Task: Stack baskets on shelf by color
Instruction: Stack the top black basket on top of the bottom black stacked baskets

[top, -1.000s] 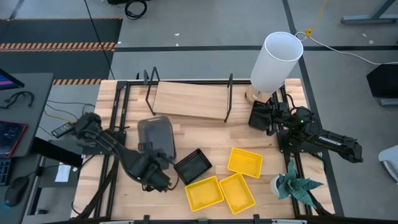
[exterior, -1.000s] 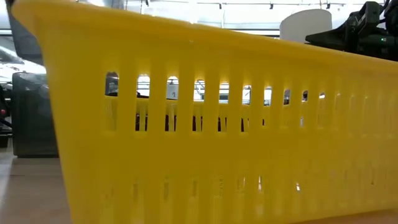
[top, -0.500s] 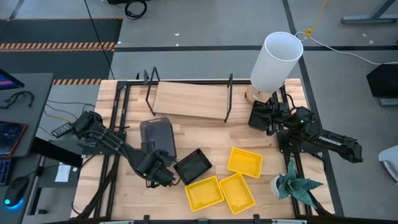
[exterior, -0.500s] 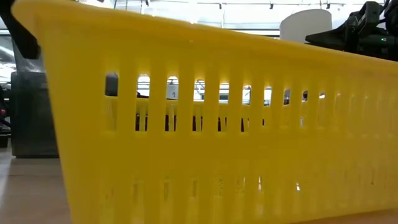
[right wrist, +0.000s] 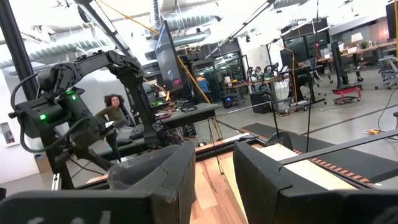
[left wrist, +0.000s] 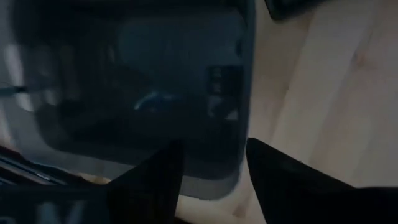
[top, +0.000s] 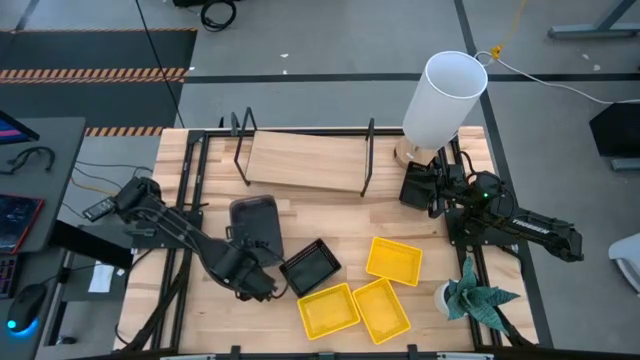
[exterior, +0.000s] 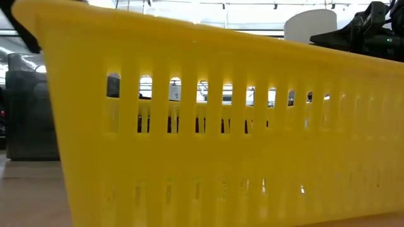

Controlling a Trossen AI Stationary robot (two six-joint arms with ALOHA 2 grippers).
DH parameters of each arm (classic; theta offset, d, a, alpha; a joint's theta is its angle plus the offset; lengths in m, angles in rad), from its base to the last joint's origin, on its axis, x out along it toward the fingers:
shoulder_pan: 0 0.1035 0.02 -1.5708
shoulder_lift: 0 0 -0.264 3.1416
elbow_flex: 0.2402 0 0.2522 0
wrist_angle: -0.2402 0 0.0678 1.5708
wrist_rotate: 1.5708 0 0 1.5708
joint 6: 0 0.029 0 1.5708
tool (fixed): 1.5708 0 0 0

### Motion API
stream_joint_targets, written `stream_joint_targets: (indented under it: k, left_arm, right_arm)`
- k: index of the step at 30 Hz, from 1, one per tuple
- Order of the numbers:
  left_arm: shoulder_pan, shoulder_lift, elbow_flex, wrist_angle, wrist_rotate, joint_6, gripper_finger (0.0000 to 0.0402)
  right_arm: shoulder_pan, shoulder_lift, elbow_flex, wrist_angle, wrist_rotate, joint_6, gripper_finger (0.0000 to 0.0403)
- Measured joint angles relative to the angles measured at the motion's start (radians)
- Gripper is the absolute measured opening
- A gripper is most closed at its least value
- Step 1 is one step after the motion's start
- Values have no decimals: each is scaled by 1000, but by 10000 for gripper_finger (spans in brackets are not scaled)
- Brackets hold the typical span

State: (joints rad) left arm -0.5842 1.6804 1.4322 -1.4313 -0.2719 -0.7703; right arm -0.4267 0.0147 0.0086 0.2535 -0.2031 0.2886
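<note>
left tool (top: 258,283) with fingers apart, just off the grey basket (top: 254,221) rim (nothing held)

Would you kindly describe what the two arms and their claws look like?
Both arms are dark, jointed and slim. The left claw has two blunt black fingers; the right claw has broad dark grey ones. A small green light glows on the right arm.

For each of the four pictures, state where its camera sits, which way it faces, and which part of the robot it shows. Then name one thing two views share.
High view: overhead, facing straight down; both arms, the shelf.
Low view: table height, facing across; a yellow basket fills it.
Left wrist view: on the left arm, facing down at the grey basket past the left gripper, jaws open.
Right wrist view: on the right arm, facing the room past the right gripper.
Shared: high and left wrist views both show the grey basket.
</note>
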Motion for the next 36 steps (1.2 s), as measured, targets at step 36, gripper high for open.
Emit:
stream_joint_targets:
  k: [36]
  left_arm:
    - [-217, -656, -599, 1183, -366, 698, 129]
  right_arm:
    - [0, 0, 0, 0, 0, 0, 115]
